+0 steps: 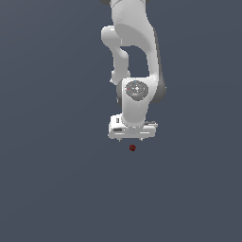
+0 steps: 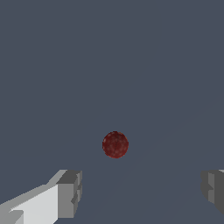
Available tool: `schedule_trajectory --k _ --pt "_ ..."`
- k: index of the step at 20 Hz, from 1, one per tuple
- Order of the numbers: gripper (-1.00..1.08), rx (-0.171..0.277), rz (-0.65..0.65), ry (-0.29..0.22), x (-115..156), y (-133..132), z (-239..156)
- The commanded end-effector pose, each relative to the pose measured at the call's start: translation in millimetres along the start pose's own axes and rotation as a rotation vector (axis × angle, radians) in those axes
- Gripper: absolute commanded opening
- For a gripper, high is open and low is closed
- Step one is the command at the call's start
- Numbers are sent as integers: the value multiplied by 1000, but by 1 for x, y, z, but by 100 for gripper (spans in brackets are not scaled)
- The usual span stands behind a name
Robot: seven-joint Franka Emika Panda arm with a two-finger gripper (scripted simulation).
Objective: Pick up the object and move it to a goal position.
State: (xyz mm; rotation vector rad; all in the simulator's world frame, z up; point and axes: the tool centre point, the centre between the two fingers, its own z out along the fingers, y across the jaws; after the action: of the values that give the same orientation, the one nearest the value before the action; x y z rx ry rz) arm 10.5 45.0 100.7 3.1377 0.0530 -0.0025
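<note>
One white, glossy robot arm [image 1: 134, 56] hangs into the scene against a flat slate-grey ground [image 1: 52, 189], ending in one white blocky gripper [image 1: 132, 140]. There is one task thing: a tiny dark red, roundish, speckled lump [image 1: 132, 148]. Nothing else shows.

In the exterior view the dark red lump sits just below the gripper's underside, at about six o'clock from the gripper body, apart from it by a thin strip of grey ground. The fingers are too small there to make out.

In the wrist view two grey finger pads [image 2: 70, 194] show, one at each lower corner, well apart from each other, so the jaws stand spread wide with nothing between the tips. The dark red lump [image 2: 115, 144] lies at roughly eleven o'clock from the gripper's midpoint [image 2: 142, 192], beyond the fingertips and not yet between them, touching neither pad. It lies a little nearer the pad with the white finger body.
</note>
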Motion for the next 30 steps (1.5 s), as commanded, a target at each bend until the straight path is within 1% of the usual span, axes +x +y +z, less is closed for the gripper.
schedule_trajectory --k 1,6,14,22,28,29,30 --pt "100 1 16 1 1 -7 14" --pt "100 3 33 2 2 -14 31" --pt "100 3 33 0 2 -15 38" --pt "100 3 35 1 1 -15 74" --pt "100 3 35 1 2 -16 84" --pt "-100 3 35 1 2 -16 84" --pt "-100 3 35 1 2 -16 84"
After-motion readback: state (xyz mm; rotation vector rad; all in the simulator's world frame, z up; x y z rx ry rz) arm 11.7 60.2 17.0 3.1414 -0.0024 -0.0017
